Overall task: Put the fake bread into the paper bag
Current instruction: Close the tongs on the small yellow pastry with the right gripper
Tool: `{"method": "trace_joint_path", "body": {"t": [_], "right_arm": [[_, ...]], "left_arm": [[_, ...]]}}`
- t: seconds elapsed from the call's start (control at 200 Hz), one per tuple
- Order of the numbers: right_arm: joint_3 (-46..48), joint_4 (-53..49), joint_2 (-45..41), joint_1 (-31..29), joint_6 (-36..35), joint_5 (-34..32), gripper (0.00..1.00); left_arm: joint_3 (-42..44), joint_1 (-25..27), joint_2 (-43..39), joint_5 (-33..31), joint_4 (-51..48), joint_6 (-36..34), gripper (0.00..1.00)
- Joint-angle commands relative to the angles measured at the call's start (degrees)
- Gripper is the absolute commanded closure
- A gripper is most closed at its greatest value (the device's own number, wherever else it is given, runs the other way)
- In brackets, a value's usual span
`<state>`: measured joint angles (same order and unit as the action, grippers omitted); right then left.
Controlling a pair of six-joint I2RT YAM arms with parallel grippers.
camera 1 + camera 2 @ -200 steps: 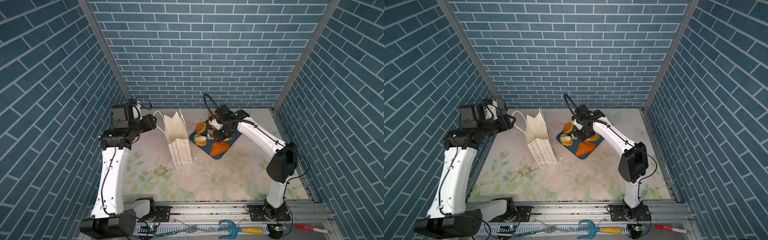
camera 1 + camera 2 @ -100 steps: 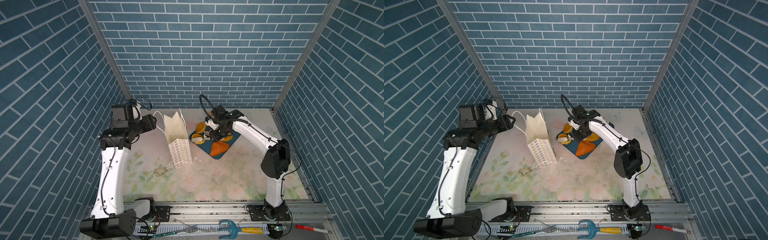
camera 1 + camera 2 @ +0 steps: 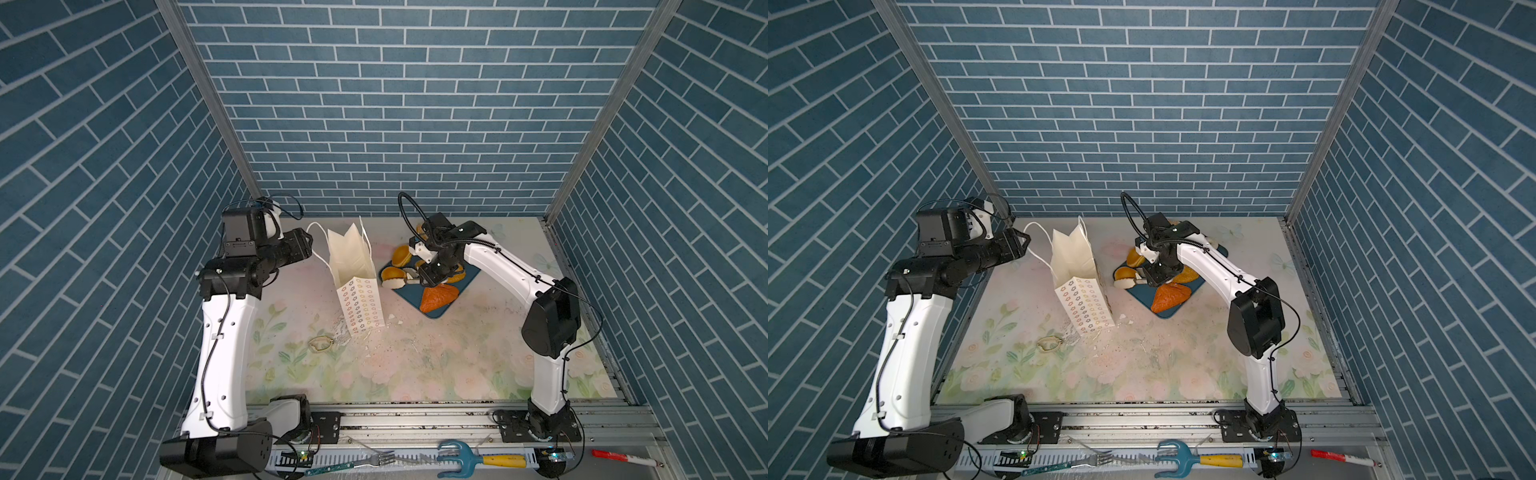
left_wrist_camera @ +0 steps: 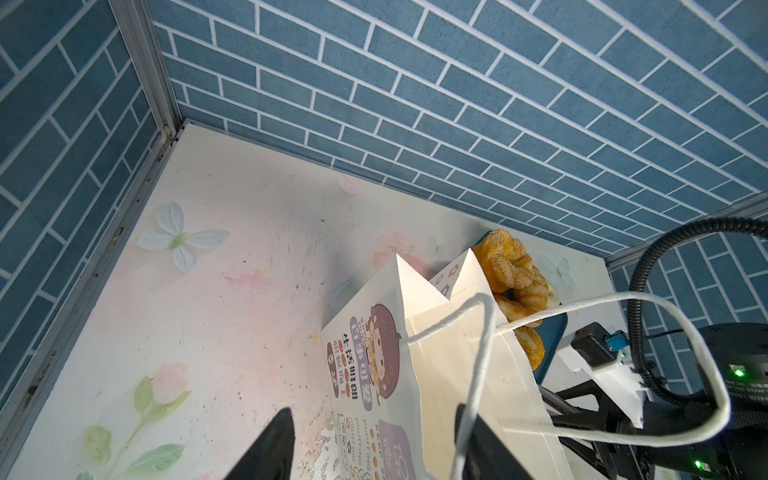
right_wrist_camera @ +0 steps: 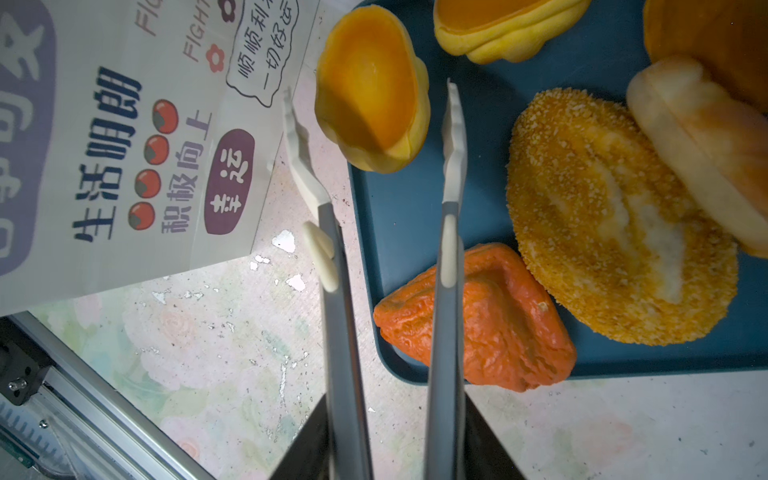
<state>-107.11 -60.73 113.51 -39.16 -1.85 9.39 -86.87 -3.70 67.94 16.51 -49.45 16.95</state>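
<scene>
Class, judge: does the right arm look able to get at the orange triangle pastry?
Probably yes: the tongs in the right gripper hang open above the orange triangle on the tray, nothing covering it.

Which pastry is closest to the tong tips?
The smooth, orange-topped bun overhanging the edge of the tray beside the bag: it sits between the tips of the tongs. The crumbed loaf and orange triangle lie off to the side.

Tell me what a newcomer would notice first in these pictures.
A tall white paper bag stands open towards the back of the table. Beside it, a dark teal tray carries golden-orange fake bread. In the right wrist view the right gripper holds metal tongs, their white tips either side of a tart-shaped bun at the tray's edge.
</scene>
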Motion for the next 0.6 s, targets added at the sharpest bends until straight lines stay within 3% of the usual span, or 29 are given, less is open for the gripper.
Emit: {"method": "trace_joint_path", "body": {"t": [0.0, 0.335, 0.595], "right_arm": [[-0.29, 1.01, 0.30, -0.33, -1.06, 0.98, 0.58], [2.26, 3.40, -1.93, -0.34, -0.84, -1.89, 0.68], [6.46, 5.74, -9.18, -0.38, 1.12, -4.00, 0.72]], "left_arm": [[-1.20, 0.10, -0.02, -0.69, -0.64, -0.24, 0.37], [-0.69, 0.19, -0.44, -0.93, -0.47, 0.01, 0.37], [-0.32, 0.27, -0.88, -0.74, 0.21, 0.52, 0.37]]}}
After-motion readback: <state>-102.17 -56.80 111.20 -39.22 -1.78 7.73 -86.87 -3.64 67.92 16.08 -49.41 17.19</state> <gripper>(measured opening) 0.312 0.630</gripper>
